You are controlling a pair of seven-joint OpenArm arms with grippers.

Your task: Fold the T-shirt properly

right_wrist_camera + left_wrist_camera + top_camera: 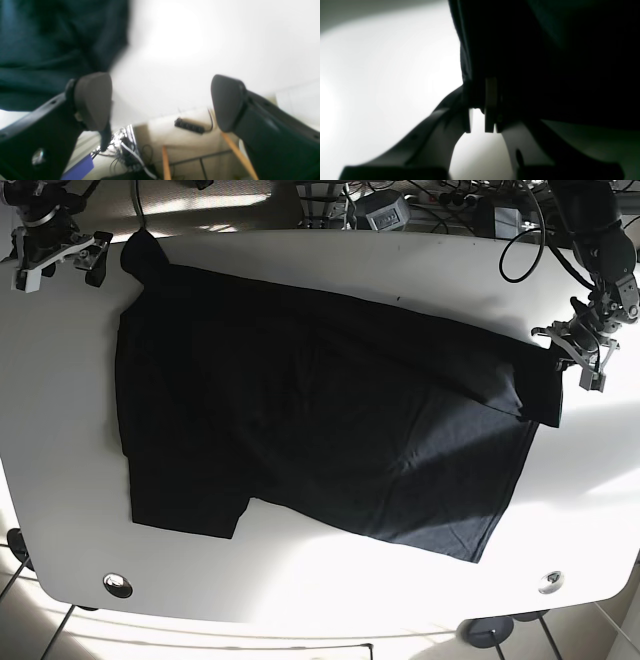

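Note:
A black T-shirt [320,420] lies spread over the white table [60,480], partly folded, with a flap laid across its upper right. At the shirt's right edge, my left gripper [577,352] is shut on the cloth. The left wrist view shows its pads [491,100] pinching dark fabric [545,62]. My right gripper [60,270] stands open at the table's far left corner, just left of the shirt's corner [140,250]. In the right wrist view its fingers [93,100] are wide apart with nothing between them, and the shirt [50,50] lies beside the left one.
Cables and power strips [400,205] crowd the far edge of the table. Two round grommets [117,584] sit near the front edge. Past the table edge, the right wrist view shows a floor with a power strip [188,126], cables and wooden legs.

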